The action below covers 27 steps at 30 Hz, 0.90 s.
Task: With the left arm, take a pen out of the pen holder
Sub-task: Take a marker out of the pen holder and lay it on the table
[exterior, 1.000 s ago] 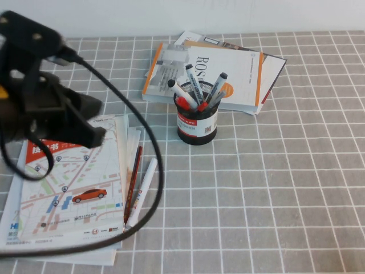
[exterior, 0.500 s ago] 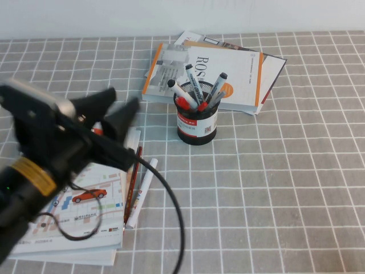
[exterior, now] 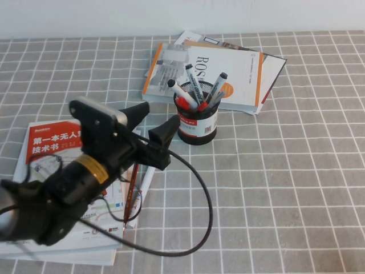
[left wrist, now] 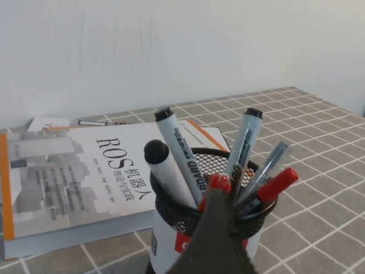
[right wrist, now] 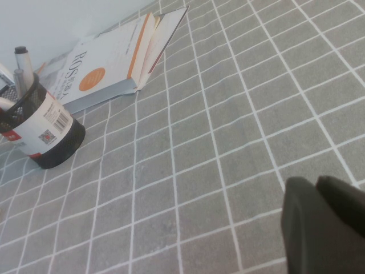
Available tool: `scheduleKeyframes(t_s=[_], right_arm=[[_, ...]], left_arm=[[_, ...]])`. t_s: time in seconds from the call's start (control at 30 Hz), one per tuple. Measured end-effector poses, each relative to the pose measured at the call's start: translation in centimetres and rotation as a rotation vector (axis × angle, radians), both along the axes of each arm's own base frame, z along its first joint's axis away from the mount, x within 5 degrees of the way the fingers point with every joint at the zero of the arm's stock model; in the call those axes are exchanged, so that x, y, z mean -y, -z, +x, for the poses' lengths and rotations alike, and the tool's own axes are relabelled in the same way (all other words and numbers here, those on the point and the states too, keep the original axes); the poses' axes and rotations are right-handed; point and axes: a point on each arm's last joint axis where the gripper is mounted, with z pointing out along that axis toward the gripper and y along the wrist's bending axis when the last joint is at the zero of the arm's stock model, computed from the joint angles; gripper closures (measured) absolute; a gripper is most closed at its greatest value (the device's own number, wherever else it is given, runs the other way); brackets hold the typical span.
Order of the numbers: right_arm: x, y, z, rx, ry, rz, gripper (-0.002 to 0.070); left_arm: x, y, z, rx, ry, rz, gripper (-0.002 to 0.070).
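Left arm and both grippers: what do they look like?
Left arm: black, yellow band, silver camera block, looping black cable. Left gripper, beside the black mesh pen holder: black tapered fingers. Right gripper, above the grey checked table: dark fingers.

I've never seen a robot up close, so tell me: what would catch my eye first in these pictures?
The left end effector, spread open, hovers just short of a black mesh pen holder bristling with markers at mid-table. Behind the holder lies a white and orange ROS book. The right end effector, shut, hangs low over grey checked cloth, well apart from the holder.
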Motion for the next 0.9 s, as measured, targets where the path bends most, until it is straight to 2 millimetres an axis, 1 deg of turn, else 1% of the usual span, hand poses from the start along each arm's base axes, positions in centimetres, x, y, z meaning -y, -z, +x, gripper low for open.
scheduleKeyframes(t_s=[0.23,0.4,0.7,0.8,0.9], right_arm=[[0.0,0.0,0.0,0.0,0.0,0.0,0.0689],[0.0,0.0,0.0,0.0,0.0,0.0,0.0689],[0.0,0.0,0.0,0.0,0.0,0.0,0.0689],[0.0,0.0,0.0,0.0,0.0,0.0,0.0688],[0.0,0.0,0.0,0.0,0.0,0.0,0.0689]], left_arm=[[1.2,2.4,2.1,0.031,0.015,0.028,0.017],[1.9,2.8,3.6,0.07,0.014,0.033,0.017],[3.2,3.8,6.6,0.091,0.006,0.02,0.0171],[3.5,4.0,7.0,0.085,0.005,0.006,0.0197],[3.6,4.3,7.2,0.066,0.009,-0.007,0.0279]])
